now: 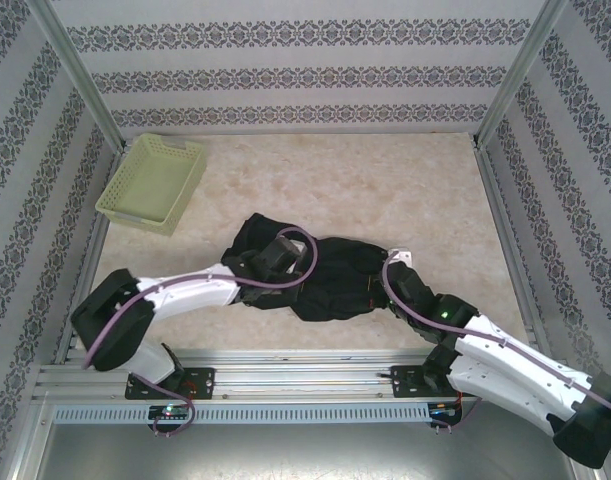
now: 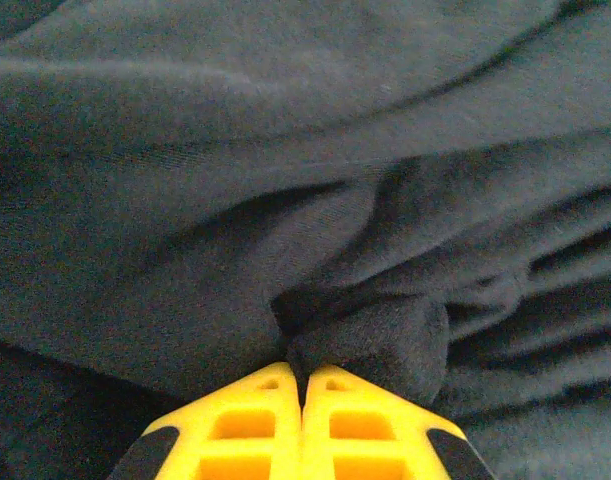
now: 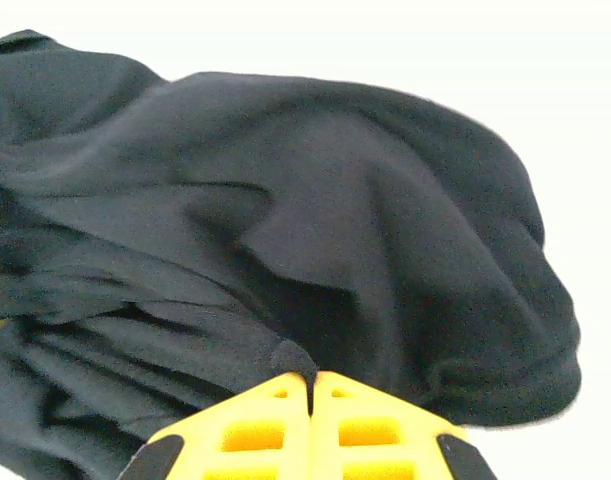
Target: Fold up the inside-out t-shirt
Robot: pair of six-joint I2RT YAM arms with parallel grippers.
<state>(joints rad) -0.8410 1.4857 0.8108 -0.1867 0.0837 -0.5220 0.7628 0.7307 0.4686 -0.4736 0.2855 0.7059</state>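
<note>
1. The left gripper [image 2: 303, 375] is pressing its yellow fingers together with no gap between them, pinching a small bunched fold of the inside-out t-shirt [image 1: 335, 285] at their tips.
2. The right gripper [image 3: 313, 380] is likewise closing fully, with a nub of black cloth sitting at the tips. It seems to be nipping an edge, though how many layers it has is hard to tell from the wrist view.
3. The shirt is lying in a crumpled heap on the table [image 1: 385, 170], toward six o'clock from the table's middle and just ahead of the arm bases. The left gripper is working at the heap's nine o'clock side and the right one at its three o'clock end.
4. The pale green basket [image 1: 130, 217] is sitting well apart at ten o'clock, out of the way.
5. The fabric is looking soft, light and limp, draping in deep creases. I judge it will sag and bunch rather than hold any shape, and a thin pinch may be slipping out under a pull.
6. The best holds, I think, are the hems or shoulder seams, at two points well apart, so the cloth is spreading flat between the grippers before any fold.
</note>
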